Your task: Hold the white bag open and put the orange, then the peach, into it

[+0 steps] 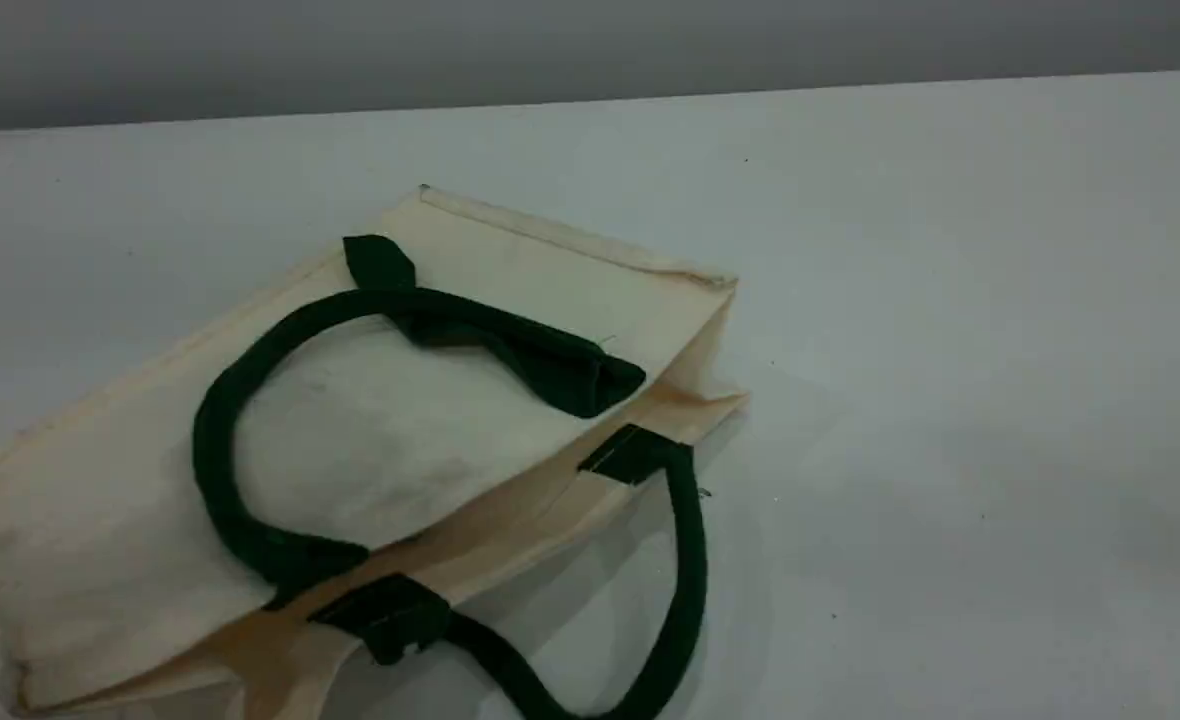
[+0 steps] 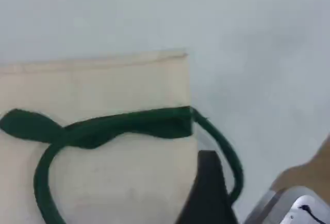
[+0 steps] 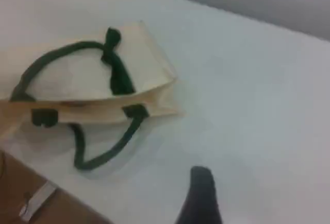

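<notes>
The white bag (image 1: 370, 440) lies flat on its side at the left of the table, its mouth facing the front right and only slightly parted. One dark green handle (image 1: 215, 420) rests looped on top of the cloth. The other handle (image 1: 690, 560) lies on the table in front. The orange and the peach are out of view. No arm shows in the scene view. In the left wrist view a dark fingertip (image 2: 209, 188) hangs over the bag (image 2: 103, 80) near its mouth edge. The right wrist view shows a fingertip (image 3: 201, 193) high above bare table, right of the bag (image 3: 77, 74). Neither gripper holds anything.
The white table (image 1: 950, 300) stretches to the right of the bag, with a grey wall behind its far edge. A brown surface with a metal part (image 2: 304, 193) shows beyond the table edge in the left wrist view, and likewise a brown surface (image 3: 31, 193) in the right wrist view.
</notes>
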{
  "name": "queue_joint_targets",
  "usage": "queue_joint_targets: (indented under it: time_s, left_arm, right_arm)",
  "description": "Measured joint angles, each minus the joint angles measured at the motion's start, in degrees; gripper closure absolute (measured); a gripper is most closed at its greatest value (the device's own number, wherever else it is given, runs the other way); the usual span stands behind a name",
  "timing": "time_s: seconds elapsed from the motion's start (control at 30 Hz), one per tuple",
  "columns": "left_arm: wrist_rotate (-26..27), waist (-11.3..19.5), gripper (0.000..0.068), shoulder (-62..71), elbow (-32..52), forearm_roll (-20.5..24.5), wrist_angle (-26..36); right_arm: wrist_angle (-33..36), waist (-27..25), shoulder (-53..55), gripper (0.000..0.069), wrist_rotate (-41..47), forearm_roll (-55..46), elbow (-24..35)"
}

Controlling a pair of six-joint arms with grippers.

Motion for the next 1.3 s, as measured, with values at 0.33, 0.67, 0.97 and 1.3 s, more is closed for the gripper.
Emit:
queue_joint_targets:
  time_s: [0.33, 0.67, 0.97, 1.3]
  left_arm:
    - [-1.9, 0.0, 0.0176, -19.9, 0.0, 1.0, 11.1]
    - [-11.6, 0.1, 0.0176, -34.9, 7.1, 9.1, 18.0]
    - [-16.3, 0.1, 0.0176, -48.3, 23.8, 15.6, 15.8]
    - [-22.9, 0.1, 0.0176, -59.0, 29.5, 19.6, 14.3]
  right_arm:
    - [-2.4, 0.0, -1.8, 0.0176, 0.1, 0.8, 5.0]
    - [-2.4, 0.0, -1.8, 0.0176, 0.0, 0.8, 5.0]
    - [-2.3, -0.2, -1.8, 0.0176, 0.0, 0.8, 5.0]
    - [-2.2, -20.1, -1.8, 0.0176, 0.0, 0.8, 5.0]
